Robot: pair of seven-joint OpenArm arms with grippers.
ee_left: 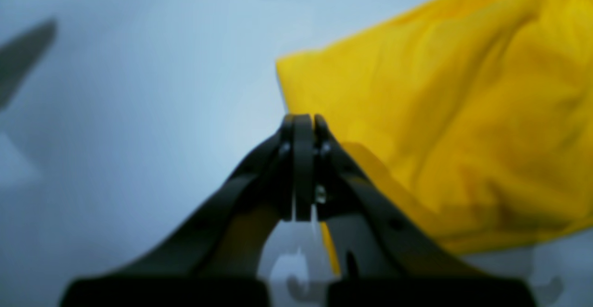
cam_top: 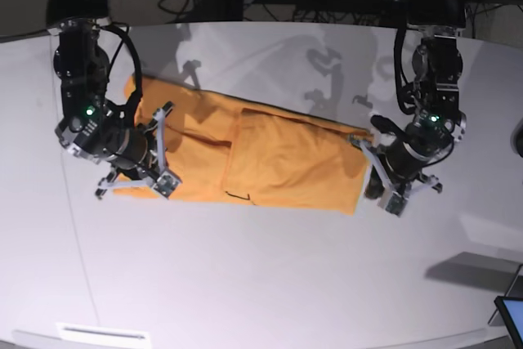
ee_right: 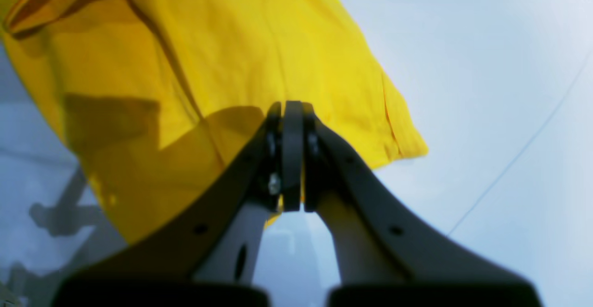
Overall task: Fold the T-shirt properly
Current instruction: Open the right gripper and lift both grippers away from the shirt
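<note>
Orange-yellow cloth, the T-shirt (cam_top: pixel 261 161), lies flat on the pale grey surface (cam_top: pixel 270 284), partly folded into a long band. Its long axis runs side to side in the base view, one end at each arm. A doubled panel sits over the half toward the left arm.

Left gripper (ee_left: pixel 303 124): fingers pressed fully together. In the left wrist view the tips sit at the edge of the T-shirt's short end, the cloth spreading away to the right of them. Whether a hem is pinched between them I cannot tell; no cloth shows inside the closed tips.

Right gripper (ee_right: pixel 292 112): fingers likewise shut tight. In the right wrist view the tips are over the T-shirt, with cloth ahead and to the left and a free corner just to the right. A sliver of yellow shows low between the fingers, but a grip is not confirmed.

Relation that matters: the T-shirt lies between the two grippers, each at one short end, neither clearly nearer. Judgement: the next fold likely carries one end along the long axis toward the other, so each arm needs a sure hold on its end first. Risk: closed fingers skating over the cloth and dragging it askew.
</note>
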